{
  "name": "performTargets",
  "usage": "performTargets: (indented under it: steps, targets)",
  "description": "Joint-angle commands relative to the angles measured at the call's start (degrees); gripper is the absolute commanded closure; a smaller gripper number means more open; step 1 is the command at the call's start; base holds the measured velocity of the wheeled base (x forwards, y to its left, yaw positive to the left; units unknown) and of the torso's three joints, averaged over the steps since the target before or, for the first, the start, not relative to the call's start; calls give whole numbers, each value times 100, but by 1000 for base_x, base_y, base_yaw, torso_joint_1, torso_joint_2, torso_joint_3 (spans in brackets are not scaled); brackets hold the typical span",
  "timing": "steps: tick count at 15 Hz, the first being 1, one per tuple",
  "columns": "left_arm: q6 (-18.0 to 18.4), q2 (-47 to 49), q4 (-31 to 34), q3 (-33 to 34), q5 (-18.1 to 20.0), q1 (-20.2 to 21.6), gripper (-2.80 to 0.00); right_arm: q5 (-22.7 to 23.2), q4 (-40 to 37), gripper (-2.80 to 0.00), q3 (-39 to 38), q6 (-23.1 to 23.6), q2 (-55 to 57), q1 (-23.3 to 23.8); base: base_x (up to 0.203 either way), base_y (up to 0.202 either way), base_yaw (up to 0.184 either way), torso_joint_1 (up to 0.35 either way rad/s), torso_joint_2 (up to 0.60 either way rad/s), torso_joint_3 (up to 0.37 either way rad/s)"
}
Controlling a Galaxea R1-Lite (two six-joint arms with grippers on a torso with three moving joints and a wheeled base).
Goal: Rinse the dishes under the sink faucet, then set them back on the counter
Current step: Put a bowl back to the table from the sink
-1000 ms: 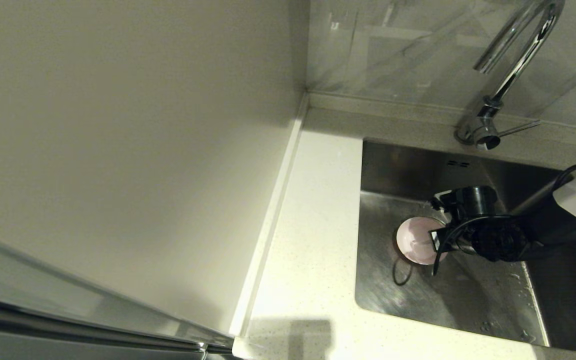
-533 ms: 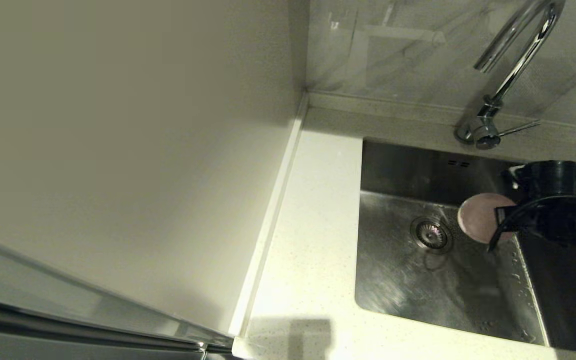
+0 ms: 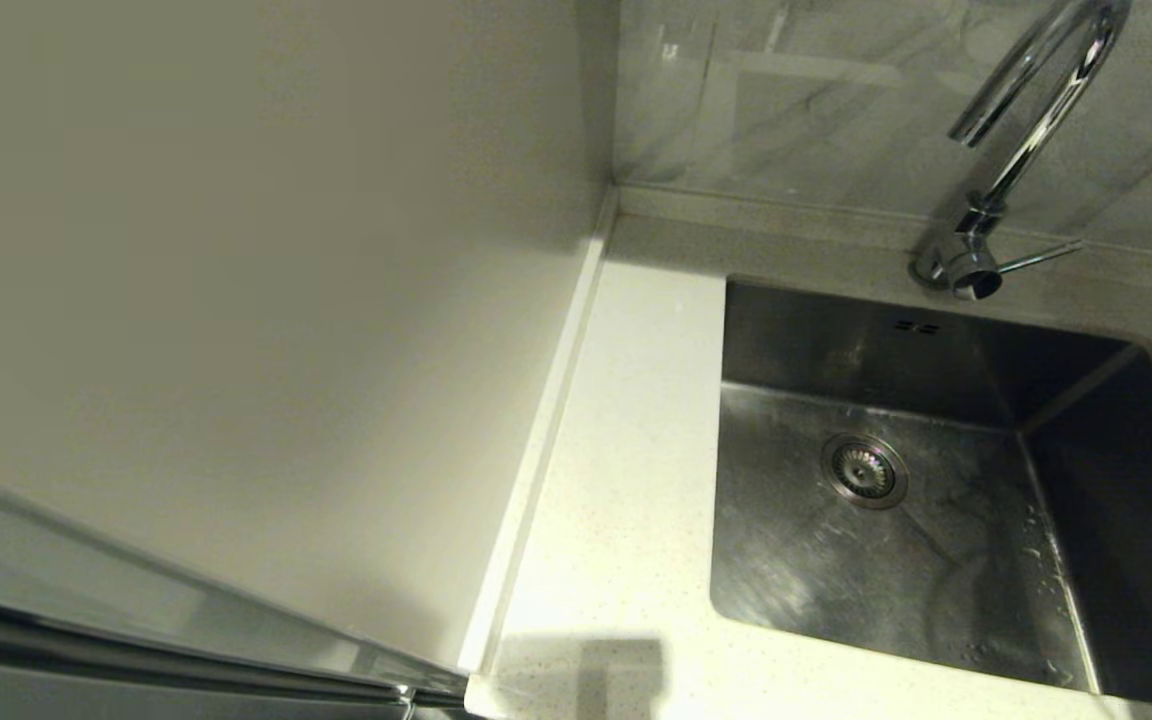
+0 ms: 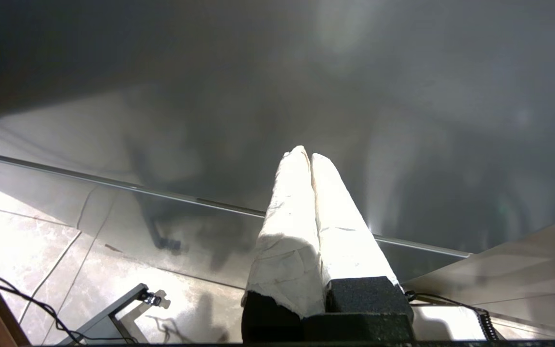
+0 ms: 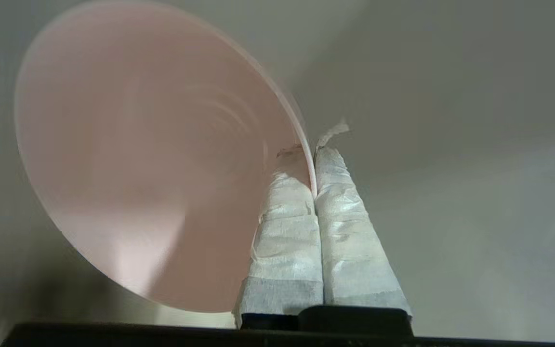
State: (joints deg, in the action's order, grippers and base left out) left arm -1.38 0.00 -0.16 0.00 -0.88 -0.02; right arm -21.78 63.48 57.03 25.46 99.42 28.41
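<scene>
In the right wrist view my right gripper (image 5: 312, 159) is shut on the rim of a pale pink bowl (image 5: 138, 159), one taped finger inside it and one outside. Only a bit of this arm and of the bowl shows at the right edge of the head view. There the steel sink (image 3: 936, 560) holds only its round drain strainer (image 3: 863, 469). The chrome gooseneck sink faucet (image 3: 1026, 130) stands at the back with its side lever (image 3: 1036, 257). No water runs from it. The white speckled counter (image 3: 616, 480) lies left of the basin. My left gripper (image 4: 309, 156) is shut on nothing, away from the sink.
A plain cream wall panel (image 3: 236, 300) rises along the counter's left side. Droplets lie on the sink floor (image 3: 1036, 550) toward the right. The left wrist view looks at a tiled floor (image 4: 41, 231) with a cable.
My right arm lifted the pink bowl off the sink floor near the drain, carried it to the right, and went almost out of the head view.
</scene>
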Motion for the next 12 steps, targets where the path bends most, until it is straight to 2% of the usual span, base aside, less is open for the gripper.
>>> performTargets:
  steps: [1,2,5,6,9,10,12]
  targets:
    - [-3,-18,-2,0,0,2,0,155,2289,0,-10,215,-615,82,0,0,0,0,0,0]
    - [-3,-18,-2,0,-1,-6,0,198,2408,0,-214,231,-791,88,0,0,0,0,0,0]
    - [-3,-18,-2,0,0,2,0,230,2415,0,-1591,55,-961,82,0,0,0,0,0,0]
    - [-3,-18,-2,0,0,2,0,238,2416,0,-1767,33,-961,75,0,0,0,0,0,0]
    - [-3,-18,-2,0,-6,2,0,222,2139,0,-1180,-131,-1012,46,0,0,0,0,0,0]
    - [-3,-18,-2,0,0,-4,0,155,1477,0,-1054,-303,-1114,73,0,0,0,0,0,0]
    - [-3,-20,-2,0,0,1,0,-33,-797,0,-606,-988,-1375,359,0,0,0,0,0,0]
